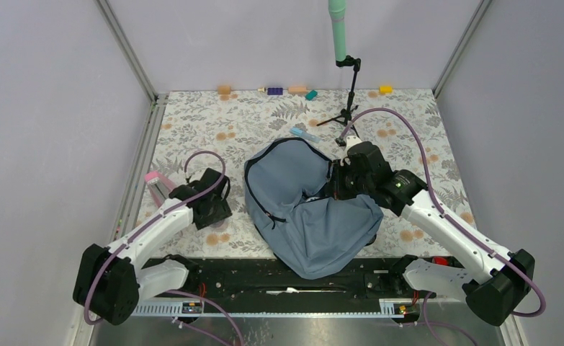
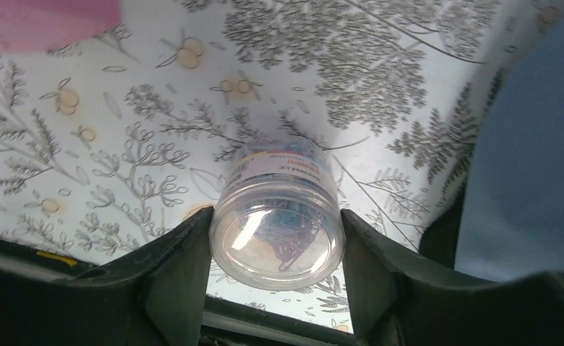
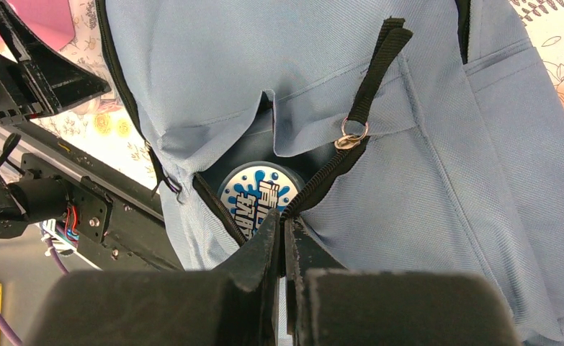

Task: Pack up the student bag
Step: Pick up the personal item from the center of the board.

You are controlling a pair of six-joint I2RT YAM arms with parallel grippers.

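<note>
Student bag: the student bag [image 1: 315, 216] lies flat in the middle of the table [image 1: 214, 122], between the two arms, with one end reaching the near edge.
Right fingers: the right fingers [image 3: 286, 231] are pinched shut on the black zipper edge of the bag's opening. We judge they hold it so that the mouth gapes.
Inside the bag: a round blue-and-white lid [image 3: 258, 198] shows in the gap, so at least one item is packed.
Left fingers: the left fingers [image 2: 185, 259] press on both sides of a clear jar [image 2: 279, 231], which seems to hold blue paper clips. They stand at a middle width because the jar fills them.
Jar's place: it is left of the bag and well apart from the opening. We cannot tell whether it is clear of the table.
Step in hand: we take it that the jar goes into the held-open mouth next.
Watch for: the jar's smooth round wall may slip. The mouth is narrow and the right fingers sit at its edge, so we would bring the jar in from the left.
</note>
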